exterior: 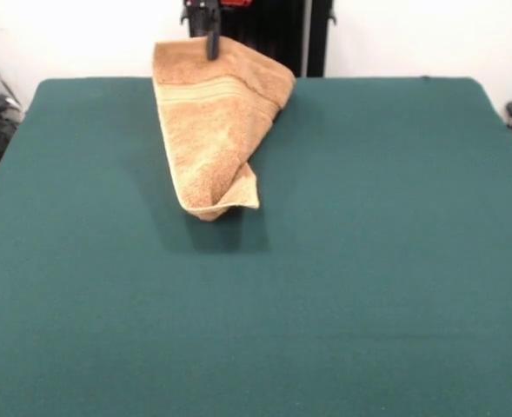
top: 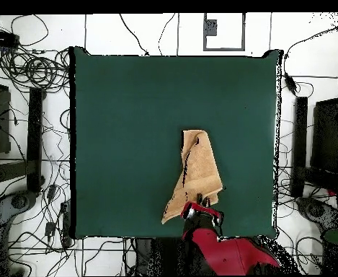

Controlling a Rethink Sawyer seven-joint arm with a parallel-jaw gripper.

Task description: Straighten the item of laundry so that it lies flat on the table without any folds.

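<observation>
Green table (exterior: 369, 261) bears folded towel (exterior: 212, 130), pinched by hand (exterior: 212, 43).

From the front view we look across the table (exterior: 369, 287) toward the robot's side, low and fairly near, so the green cloth fills most of the picture and its near edge runs out of frame; the pedestal (exterior: 273, 35) stands at the top. From the overhead view we look straight down from high up, taking in the whole table (top: 114, 130) and the cabled floor (top: 27, 72) around it, with the red arm (top: 229, 256) at the bottom. Both views share the tabletop, turned half round between them.
</observation>
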